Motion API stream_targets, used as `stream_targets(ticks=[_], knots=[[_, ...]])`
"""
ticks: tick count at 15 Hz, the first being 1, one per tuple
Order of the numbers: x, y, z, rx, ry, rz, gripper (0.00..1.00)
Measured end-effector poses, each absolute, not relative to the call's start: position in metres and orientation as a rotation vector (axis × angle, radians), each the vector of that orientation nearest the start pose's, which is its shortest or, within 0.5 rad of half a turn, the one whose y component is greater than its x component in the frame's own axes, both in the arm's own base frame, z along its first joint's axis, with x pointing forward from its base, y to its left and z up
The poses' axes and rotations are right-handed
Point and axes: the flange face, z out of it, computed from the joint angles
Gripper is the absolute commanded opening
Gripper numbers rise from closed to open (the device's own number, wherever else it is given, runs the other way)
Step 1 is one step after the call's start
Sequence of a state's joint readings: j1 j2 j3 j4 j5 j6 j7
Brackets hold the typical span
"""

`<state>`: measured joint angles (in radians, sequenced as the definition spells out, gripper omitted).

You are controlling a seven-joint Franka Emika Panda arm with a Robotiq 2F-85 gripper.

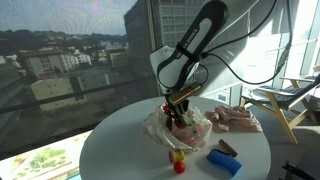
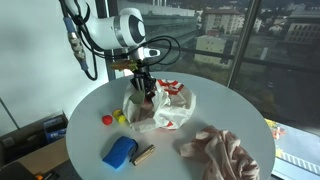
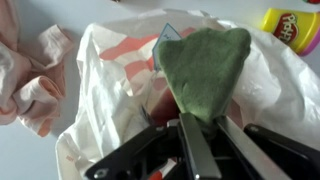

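Observation:
In the wrist view my gripper is shut on the narrow end of a green cloth. The cloth hangs over a crumpled white plastic bag with red print. Both exterior views show the gripper pointing down into the mouth of the bag near the middle of the round white table. Something dark red lies inside the bag beneath the cloth.
A yellow Play-Doh can lies on its side near the bag. A blue block and a brown stick lie near the table's edge. A pink cloth lies bunched beside the bag.

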<state>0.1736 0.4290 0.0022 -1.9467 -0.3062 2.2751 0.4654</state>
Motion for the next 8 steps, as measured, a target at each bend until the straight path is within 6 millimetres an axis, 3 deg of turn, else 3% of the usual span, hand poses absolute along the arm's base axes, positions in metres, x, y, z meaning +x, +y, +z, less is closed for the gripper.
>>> stream_targets(ticks=[5, 8], knots=[[0.613, 0.112, 0.26, -3.284, 0.176, -0.139, 0.06], [0.615, 0.113, 0.248, -3.27, 0.171, -0.168, 0.08]])
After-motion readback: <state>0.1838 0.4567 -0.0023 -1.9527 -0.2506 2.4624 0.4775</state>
